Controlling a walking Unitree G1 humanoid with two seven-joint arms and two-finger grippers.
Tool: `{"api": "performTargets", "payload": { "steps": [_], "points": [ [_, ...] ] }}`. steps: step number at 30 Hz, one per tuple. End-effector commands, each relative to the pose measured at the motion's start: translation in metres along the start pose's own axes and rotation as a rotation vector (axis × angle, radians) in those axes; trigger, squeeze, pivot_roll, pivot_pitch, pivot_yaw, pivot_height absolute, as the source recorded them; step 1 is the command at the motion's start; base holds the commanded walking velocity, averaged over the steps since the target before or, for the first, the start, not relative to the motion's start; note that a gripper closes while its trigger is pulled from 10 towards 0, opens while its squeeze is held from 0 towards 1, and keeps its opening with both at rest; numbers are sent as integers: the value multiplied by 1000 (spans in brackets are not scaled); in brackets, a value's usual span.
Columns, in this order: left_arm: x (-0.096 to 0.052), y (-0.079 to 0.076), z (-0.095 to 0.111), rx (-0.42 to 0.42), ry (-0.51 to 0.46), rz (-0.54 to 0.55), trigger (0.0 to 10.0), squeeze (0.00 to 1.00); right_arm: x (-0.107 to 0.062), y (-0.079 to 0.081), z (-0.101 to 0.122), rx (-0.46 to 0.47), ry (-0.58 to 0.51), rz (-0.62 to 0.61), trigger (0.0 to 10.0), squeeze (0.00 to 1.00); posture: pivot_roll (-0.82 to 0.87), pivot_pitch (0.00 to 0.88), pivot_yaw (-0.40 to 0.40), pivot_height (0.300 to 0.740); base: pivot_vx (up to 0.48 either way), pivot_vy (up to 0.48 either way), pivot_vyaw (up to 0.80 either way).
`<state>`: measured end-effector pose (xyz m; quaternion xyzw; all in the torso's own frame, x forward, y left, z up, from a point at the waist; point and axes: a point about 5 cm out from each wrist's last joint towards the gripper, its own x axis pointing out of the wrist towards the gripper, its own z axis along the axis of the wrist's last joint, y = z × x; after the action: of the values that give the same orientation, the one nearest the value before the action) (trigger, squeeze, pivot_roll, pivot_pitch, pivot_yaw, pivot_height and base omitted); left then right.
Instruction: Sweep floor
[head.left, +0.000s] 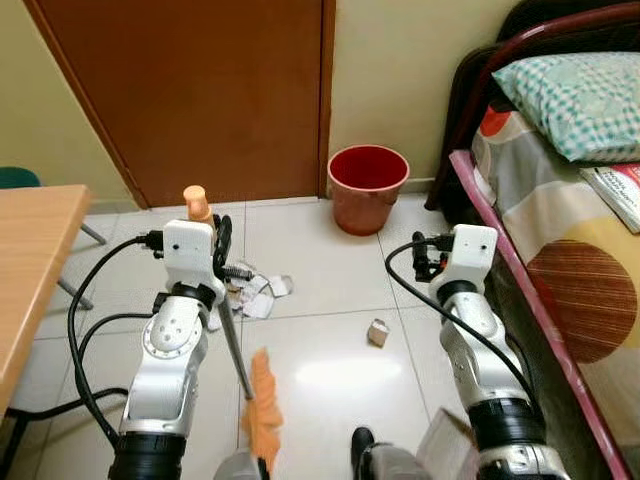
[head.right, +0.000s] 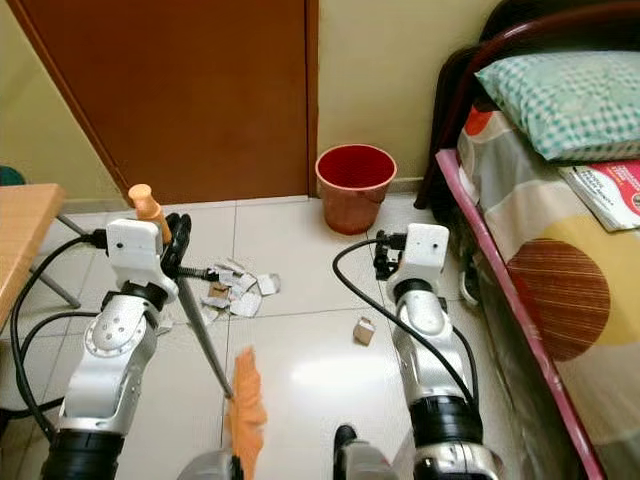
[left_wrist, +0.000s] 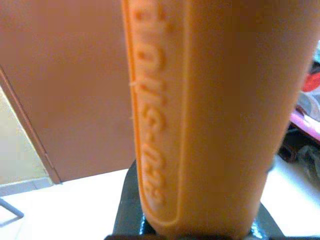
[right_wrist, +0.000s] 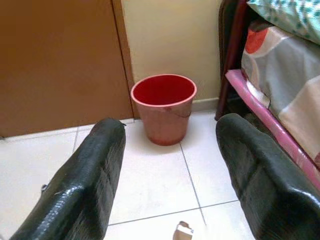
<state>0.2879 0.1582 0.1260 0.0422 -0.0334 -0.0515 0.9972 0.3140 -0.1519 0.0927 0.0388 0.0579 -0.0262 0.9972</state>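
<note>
The left pincer (head.left: 218, 243) is clamped tight around the broom (head.left: 262, 405), gripping it by its orange handle (head.left: 196, 203), which pokes up above the wrist; the wrist camera is pressed right up against that handle (left_wrist: 210, 115), raised lettering running along it. From the grip the grey shaft slants down toward the robot and ends in orange bristles resting on the white tiled floor (head.left: 330, 375), well short of the red bucket (head.left: 367, 186). That bucket stands against the wall by the brown door (head.left: 200, 90), and everything else lines up from it: a scatter of torn paper scraps (head.left: 258, 293) lies on the tiles between the bucket and the bristles, off toward the left arm's side, just past the left pincer. A small crumpled brown scrap (head.left: 378, 332) sits alone, nearer the robot than the bucket. The right pincer (right_wrist: 170, 175) hangs spread wide and holding nothing, its two black fingers (right_wrist: 80, 185) framing the bucket ahead. The bed (head.left: 570, 250) with its patterned cover runs along beside the bucket on the right, and a wooden surface (head.left: 30, 250) edges in far across on the left.
</note>
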Motion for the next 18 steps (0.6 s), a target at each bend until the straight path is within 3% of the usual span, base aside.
{"api": "performTargets", "payload": {
  "steps": [1,11,18],
  "points": [
    [0,1,-2,-3,14,6,10000,0,-3,-4,-3,-1,6,-10,10000,0,16,38,27,740,-262,0,0],
    [-3,-2,-5,-26,14,35,10000,0,-8,-3,-13,-18,36,17,10000,0,11,9,-9,740,-259,0,0],
    [-4,1,-10,-48,22,58,10000,0,-8,-4,-13,-29,34,29,10000,0,-6,0,-23,740,0,0,0]
  ]
}}
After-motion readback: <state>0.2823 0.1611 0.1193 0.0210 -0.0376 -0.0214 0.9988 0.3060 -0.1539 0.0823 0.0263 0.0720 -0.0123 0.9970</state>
